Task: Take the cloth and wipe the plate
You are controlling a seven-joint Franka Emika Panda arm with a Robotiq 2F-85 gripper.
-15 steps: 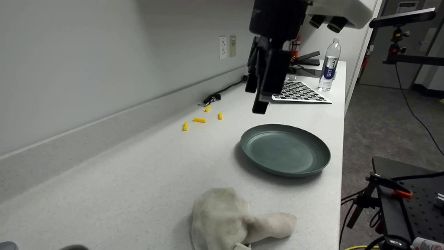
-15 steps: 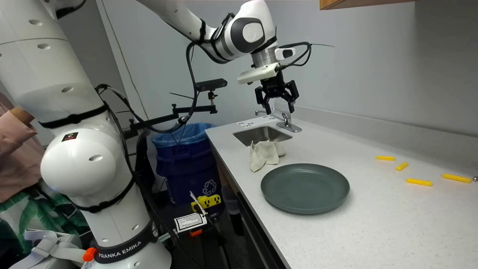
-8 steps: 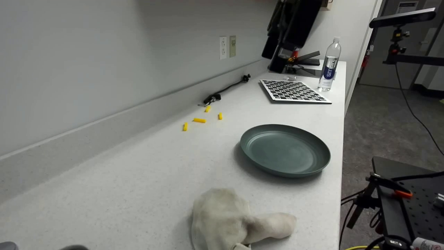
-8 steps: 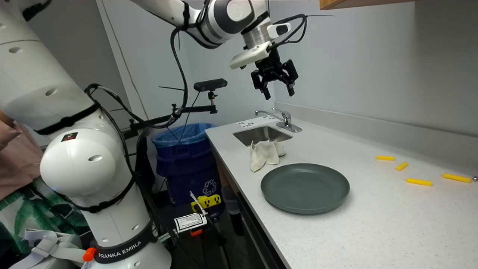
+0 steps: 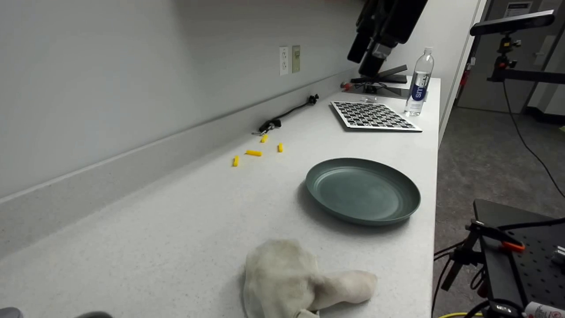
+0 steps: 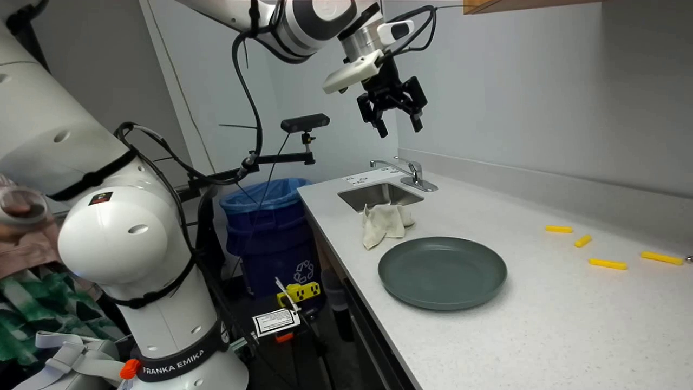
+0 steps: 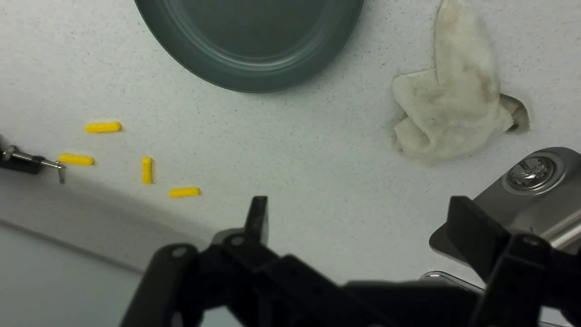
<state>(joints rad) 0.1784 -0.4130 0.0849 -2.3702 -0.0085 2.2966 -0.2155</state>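
Both exterior views showed my claw (image 6: 400,130) high above the tabletop (image 6: 541,325), its jaws spread wide. Well below it, I saw the cloth (image 6: 383,223) crumpled between plate (image 6: 443,273) and sink (image 6: 379,194), clear of both claw and plate.

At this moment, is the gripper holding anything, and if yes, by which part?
Nothing is held: the Robotiq gripper is open, and the off-white cloth lies on the countertop.
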